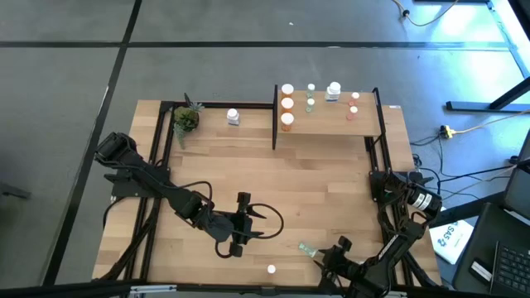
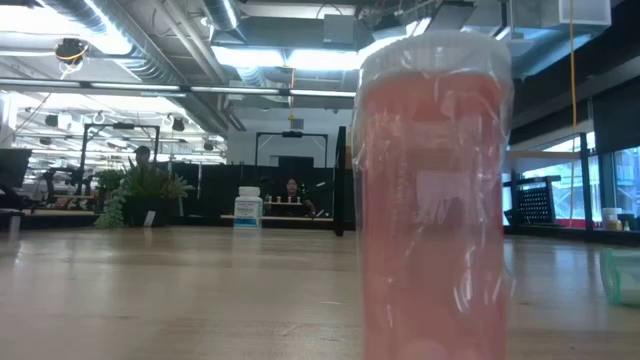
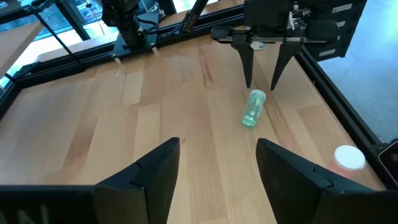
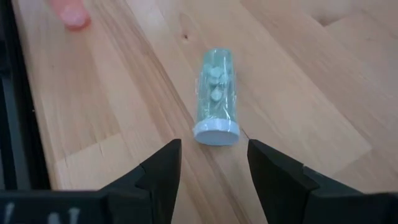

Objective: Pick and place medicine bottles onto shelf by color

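Note:
A green medicine bottle (image 4: 216, 93) lies on its side on the table near the front right; its white cap (image 4: 216, 132) points at my right gripper (image 4: 214, 168). That gripper is open, tilted down, its fingers just short of the cap and touching nothing. The left wrist view shows the same bottle (image 3: 254, 109) below my right gripper (image 3: 261, 84). My left gripper (image 3: 217, 168) hangs open over the table's middle (image 1: 248, 223). A pinkish-red bottle (image 2: 435, 200) stands upright by the front edge. The shelf (image 1: 327, 120) at the far right carries several bottles.
A white bottle (image 1: 233, 117) and a small potted plant (image 1: 186, 118) stand on the table left of the shelf. Black frame rails (image 1: 157, 157) run along both sides of the table. Bare wood lies between the grippers and the shelf.

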Robot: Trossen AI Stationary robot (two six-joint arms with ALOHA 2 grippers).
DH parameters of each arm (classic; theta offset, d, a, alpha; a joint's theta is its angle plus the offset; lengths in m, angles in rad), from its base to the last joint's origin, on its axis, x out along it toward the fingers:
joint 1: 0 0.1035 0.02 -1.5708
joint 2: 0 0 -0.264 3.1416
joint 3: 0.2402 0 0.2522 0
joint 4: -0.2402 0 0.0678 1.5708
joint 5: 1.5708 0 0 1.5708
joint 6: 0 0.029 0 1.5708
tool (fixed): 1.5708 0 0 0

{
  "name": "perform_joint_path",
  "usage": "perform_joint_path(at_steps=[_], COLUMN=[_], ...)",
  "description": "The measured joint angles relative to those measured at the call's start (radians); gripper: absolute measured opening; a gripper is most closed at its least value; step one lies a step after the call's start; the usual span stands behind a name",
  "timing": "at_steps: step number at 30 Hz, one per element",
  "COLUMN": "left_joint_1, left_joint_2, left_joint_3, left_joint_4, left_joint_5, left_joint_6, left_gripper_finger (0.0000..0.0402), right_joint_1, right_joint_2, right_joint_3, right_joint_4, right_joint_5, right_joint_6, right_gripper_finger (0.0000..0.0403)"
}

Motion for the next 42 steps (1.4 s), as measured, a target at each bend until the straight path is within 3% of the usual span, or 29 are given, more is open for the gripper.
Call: perform_joint_path(at_steps=[5,15,42], left_joint_1=[0.000,0.000,0.000], left_joint_2=[0.000,0.000,0.000], left_joint_3=[0.000,0.000,0.000], left_joint_4=[0.000,0.000,0.000], left_joint_5=[0.000,0.000,0.000], left_joint_6=[0.000,0.000,0.000], left_gripper_finger=[0.0206,0.0206,0.0206], right_joint_1=[0.000,0.000,-0.047], right_joint_2=[0.000,0.000,0.032], right_joint_3=[0.000,0.000,0.000], right_joint_4=[0.000,0.005,0.004], right_joint_5=[-0.004,-0.002,0.032], right_joint_6=[0.003,-0.017,-0.073], right_gripper_finger=[0.0197,0.0268,0.0271])
